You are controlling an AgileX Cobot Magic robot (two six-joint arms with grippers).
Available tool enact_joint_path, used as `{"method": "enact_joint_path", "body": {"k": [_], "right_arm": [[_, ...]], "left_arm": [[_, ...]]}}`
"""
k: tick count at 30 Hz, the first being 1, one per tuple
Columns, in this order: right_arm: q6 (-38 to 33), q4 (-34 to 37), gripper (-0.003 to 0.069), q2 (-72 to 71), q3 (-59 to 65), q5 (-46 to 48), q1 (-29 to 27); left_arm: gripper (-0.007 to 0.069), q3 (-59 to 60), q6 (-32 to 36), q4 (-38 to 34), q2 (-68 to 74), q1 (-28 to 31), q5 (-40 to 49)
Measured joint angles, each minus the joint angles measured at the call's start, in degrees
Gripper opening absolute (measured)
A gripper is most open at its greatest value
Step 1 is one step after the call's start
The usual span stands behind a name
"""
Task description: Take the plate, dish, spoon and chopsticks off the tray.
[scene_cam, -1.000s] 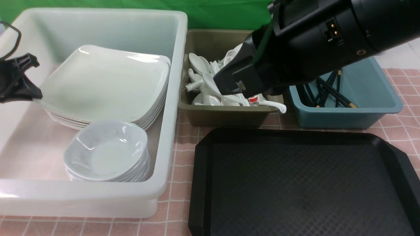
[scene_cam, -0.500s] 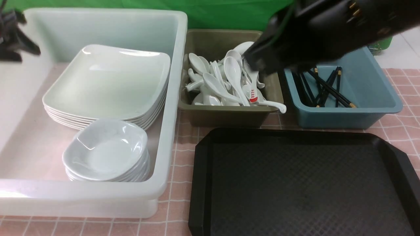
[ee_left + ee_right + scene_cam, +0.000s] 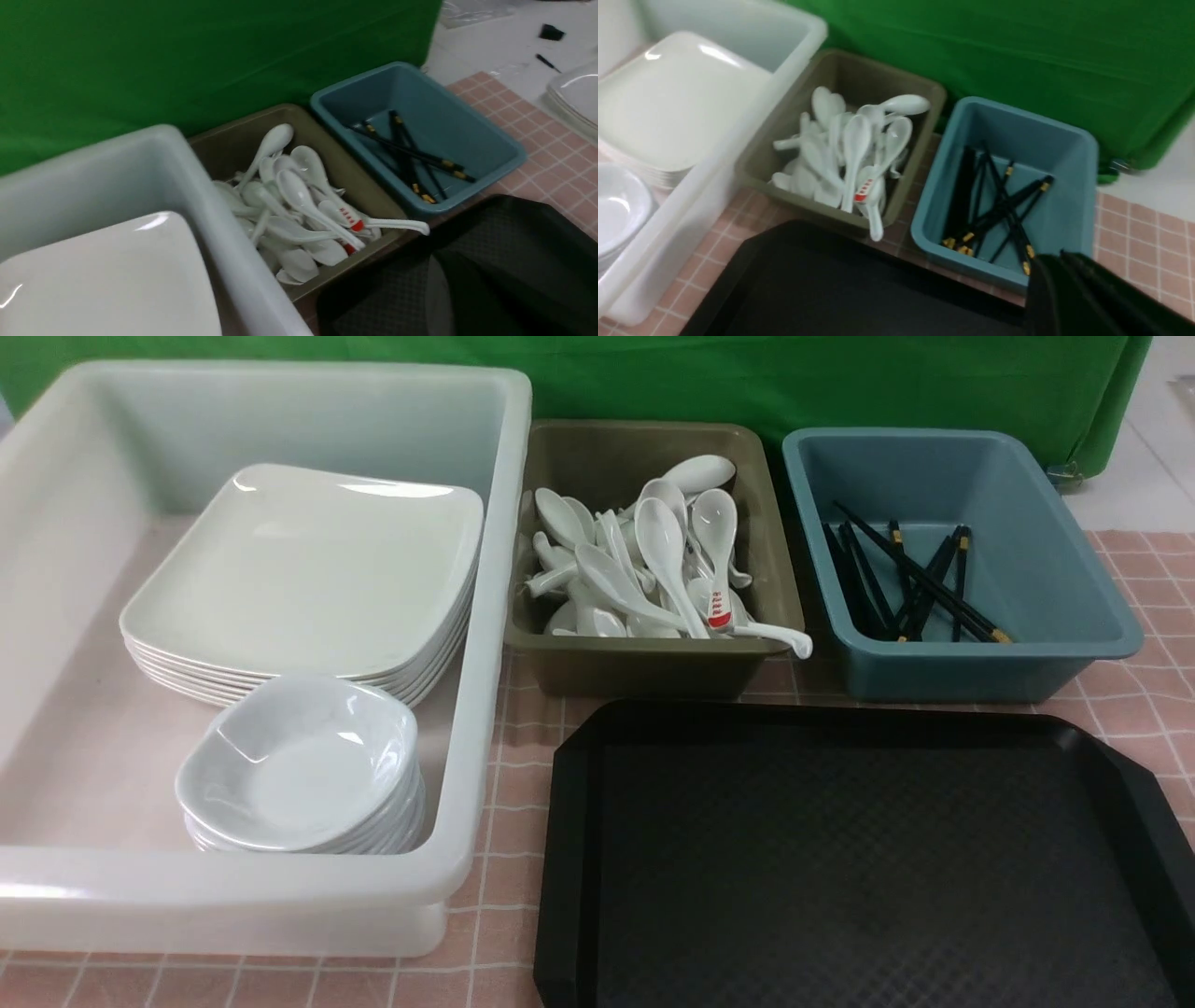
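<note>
The black tray (image 3: 840, 859) lies at the front right with nothing on it. In the white bin, the plate (image 3: 299, 569) tops a stack of plates and the dish (image 3: 299, 765) tops a stack of dishes. The red-printed spoon (image 3: 719, 611) rests on the pile in the olive bin. The chopsticks (image 3: 915, 579) lie in the blue bin. Neither arm shows in the front view. My left gripper (image 3: 439, 266) is shut and raised high, holding nothing. My right gripper (image 3: 1052, 259) is shut and holds nothing, raised high.
The large white bin (image 3: 485, 616) fills the left. The olive bin (image 3: 653, 667) with several white spoons and the blue bin (image 3: 980, 667) stand behind the tray. A pink checked cloth (image 3: 523, 747) covers the table, and a green backdrop (image 3: 653, 373) closes the back.
The left gripper let go of the tilted plate, which now lies flat on its stack. Both arms have pulled back out of the front view, the right one from over the olive bin.
</note>
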Motion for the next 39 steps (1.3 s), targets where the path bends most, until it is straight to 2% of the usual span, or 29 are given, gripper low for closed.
{"method": "enact_joint_path", "body": {"k": [3, 4, 5, 8, 9, 11, 17, 21, 24, 28, 34, 39], "right_arm": [[2.25, -0.71, 0.0030, -13.00, 14.30, -8.62, 0.00], [2.51, -0.79, 0.0030, -13.80, 15.23, -9.27, 0.00], [4.56, -1.33, 0.0030, -19.39, 23.03, -14.13, 0.00], [9.88, -4.42, 0.0030, -31.62, 38.06, -26.16, 0.00], [10.12, -4.63, 0.0030, -32.34, 39.04, -26.89, 0.00], [12.09, -6.29, 0.0030, -40.96, 51.65, -35.37, 0.00], [15.41, -6.68, 0.0032, -52.96, 68.11, -50.17, 0.00], [16.03, -6.79, 0.0044, -54.84, 71.10, -52.93, 0.00], [16.08, -6.85, 0.0059, -54.84, 71.33, -53.56, 0.00], [16.10, -6.85, 0.0069, -54.84, 71.47, -53.73, 0.00], [16.10, -6.85, 0.0080, -54.84, 71.47, -53.73, 0.00], [16.10, -6.85, 0.0083, -54.84, 71.51, -53.73, 0.00]], "left_arm": [[-0.0011, 10.62, -5.50, 4.49, -11.83, -6.24, -3.97], [-0.0011, 11.39, -5.76, 4.71, -13.23, -6.61, -4.34], [-0.0011, 16.36, -7.23, 5.92, -17.57, -7.30, -7.14], [-0.0011, 32.53, -12.40, 9.21, -29.97, -7.57, -14.43], [-0.0011, 33.48, -12.86, 9.41, -29.95, -7.57, -14.88], [-0.0011, 45.35, -17.25, 10.72, -39.29, -7.57, -20.35], [-0.0011, 66.03, -19.38, 10.58, -52.00, -7.57, -34.41], [-0.0004, 74.15, -19.38, 8.71, -54.87, -7.57, -42.64], [-0.0001, 75.77, -19.44, 8.32, -54.96, -7.57, -44.95], [-0.0001, 76.08, -19.44, 8.87, -54.96, -7.57, -45.76], [0.0000, 76.13, -18.79, 14.48, -54.96, -7.57, -46.12], [0.0001, 76.13, -17.20, 15.37, -54.96, -7.57, -46.12]]}}
